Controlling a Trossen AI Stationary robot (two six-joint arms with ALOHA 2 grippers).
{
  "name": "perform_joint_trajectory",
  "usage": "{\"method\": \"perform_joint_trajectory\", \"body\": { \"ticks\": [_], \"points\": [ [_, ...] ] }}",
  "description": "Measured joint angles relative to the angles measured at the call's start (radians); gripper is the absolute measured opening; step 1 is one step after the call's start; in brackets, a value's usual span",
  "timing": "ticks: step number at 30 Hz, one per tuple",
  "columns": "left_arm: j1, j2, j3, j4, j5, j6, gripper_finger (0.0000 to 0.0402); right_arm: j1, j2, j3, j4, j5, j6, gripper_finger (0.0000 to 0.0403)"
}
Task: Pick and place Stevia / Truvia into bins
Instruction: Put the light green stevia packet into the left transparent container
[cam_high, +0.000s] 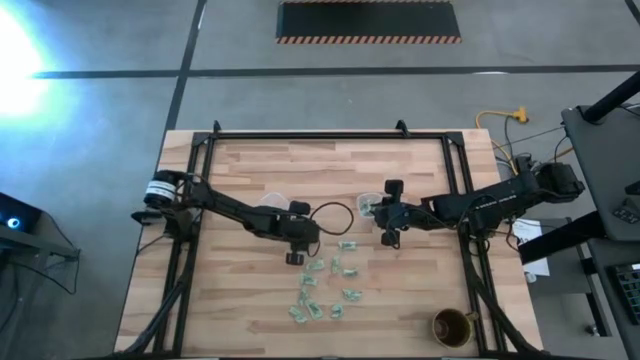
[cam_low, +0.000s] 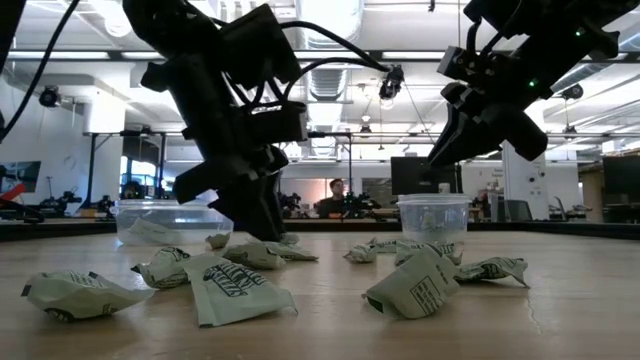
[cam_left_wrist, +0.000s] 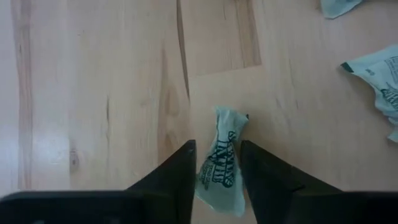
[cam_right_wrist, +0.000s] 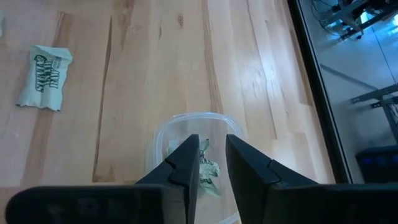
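While both arms crowd the middle of the table (cam_high: 240, 160), my main worry is a clash. The two wrists sit near each other, and the left arm's way to its tub runs beside the right arm's elbow room. The table edges are no danger, since there is bare wood all round the work and the frame rails are well away at 12, 3 and 9 o'clock.

The wide tub (cam_high: 268, 200) lies at 11 o'clock from the left claw (cam_left_wrist: 217, 146), close by, with nothing between them. The taller tub (cam_right_wrist: 186, 117) sits directly under the right claw (cam_right_wrist: 212, 140). That claw hangs above the tub with its jaws a narrow slit apart and holds nothing I can see. A packet (cam_right_wrist: 210, 169) already lies in the tub. If the claw drops, it could knock the light tub aside.

The brown cup (cam_high: 452, 325) stands well clear at 5 o'clock.

The left claw is down at the table, jaws parted and straddling one crumpled packet (cam_left_wrist: 219, 168) lengthwise. I judge it is not yet firmly pinched. The paper is thin, so the jaws may scrape wood, or the packet may slip out on the lift. The remaining packets (cam_high: 322, 290) lie at 5 o'clock of that claw, near enough to be dragged.
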Motion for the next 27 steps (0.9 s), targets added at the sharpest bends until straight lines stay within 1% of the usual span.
{"method": "perform_joint_trajectory", "body": {
  "ticks": [5,8,10,12,16,24,27],
  "points": [
    [0.001,0.000,0.000,-0.003,-0.009,0.001,0.0045,0.000,0.000,0.000,0.000,-0.001,0.000,0.0062],
    [0.001,0.000,0.004,-0.004,-0.016,0.007,0.0015,0.000,0.000,0.000,0.000,-0.001,0.000,0.0061],
    [0.000,-0.001,0.010,-0.004,-0.027,0.008,0.0005,0.000,0.000,0.000,0.000,-0.001,0.001,0.0061],
    [-0.001,-0.002,0.016,-0.004,-0.059,0.008,0.0004,0.000,0.000,0.000,0.000,-0.001,0.000,0.0063],
    [-0.009,-0.008,0.027,-0.014,-0.153,0.008,0.0006,0.000,0.000,0.000,-0.001,-0.001,0.001,0.0063],
    [-0.074,-0.075,0.041,-0.057,-0.440,0.006,0.0006,0.000,0.000,0.000,-0.002,-0.001,0.004,0.0061],
    [-0.106,-0.122,0.042,-0.126,-0.509,-0.039,0.0006,0.000,0.000,-0.001,-0.003,-0.001,0.005,0.0058]
  ]
}}
